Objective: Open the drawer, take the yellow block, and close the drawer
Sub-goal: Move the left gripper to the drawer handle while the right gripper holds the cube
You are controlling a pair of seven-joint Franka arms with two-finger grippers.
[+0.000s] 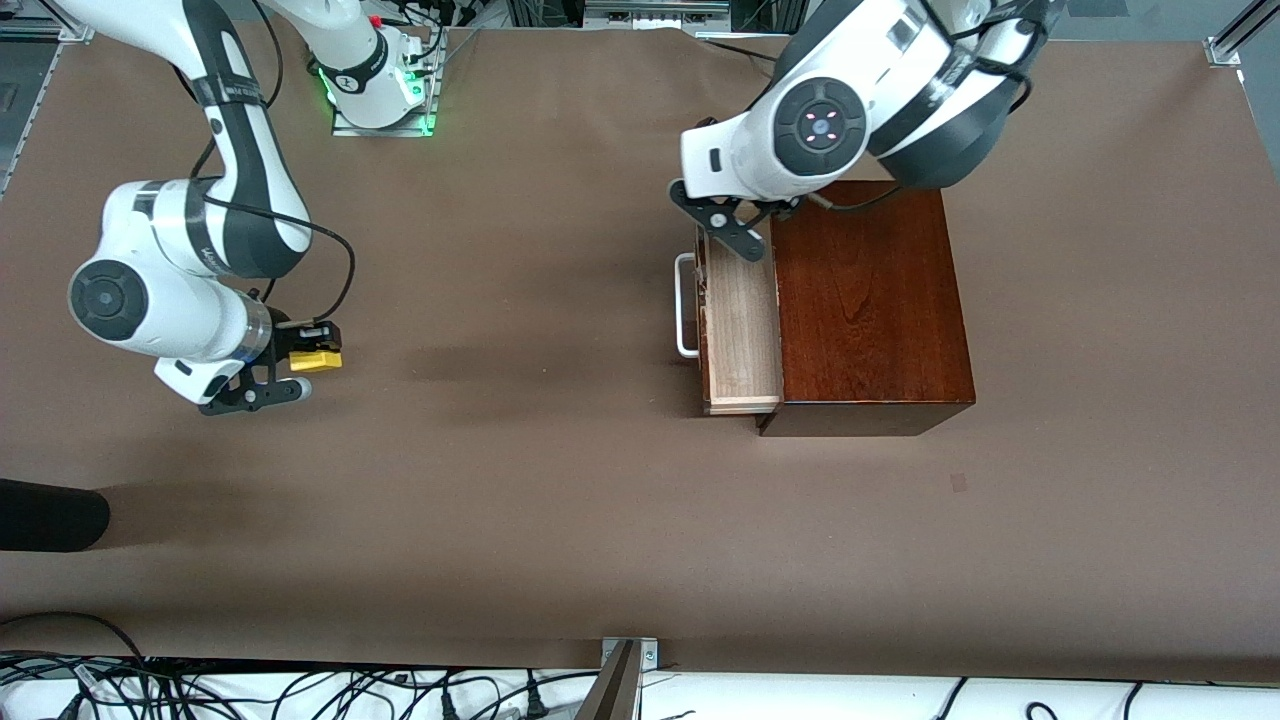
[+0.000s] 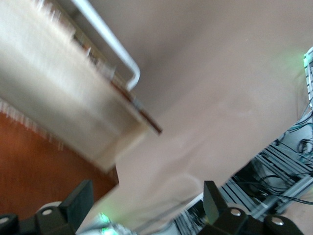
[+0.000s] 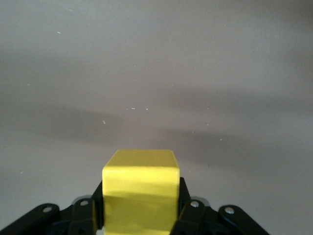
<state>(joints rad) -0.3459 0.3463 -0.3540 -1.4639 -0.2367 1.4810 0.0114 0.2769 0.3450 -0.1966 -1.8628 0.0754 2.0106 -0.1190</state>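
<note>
Already out of its tray, the yellow block (image 3: pixel 140 188) sits pinched between the fingers of the right gripper (image 1: pixel 305 358), held up over the brown counter (image 1: pixel 520 480) at the right arm's end, well apart from the drawer (image 1: pixel 740 330). Small, stiff and flat-sided, the cube looks light and unlikely to deform — the fingers press on two opposing faces, which appears the surest hold, though its smooth finish could let it slip if the squeeze eased. The left gripper (image 2: pixel 146 203) hovers over the drawer, which is pulled partway out of the mahogany box (image 1: pixel 870 300), its fingers spread with nothing between them; the white handle (image 1: pixel 684 305) lies just past their tips. Rigid and sliding on its box, the drawer probably needs only a push on its dark front or that bar to close.
</note>
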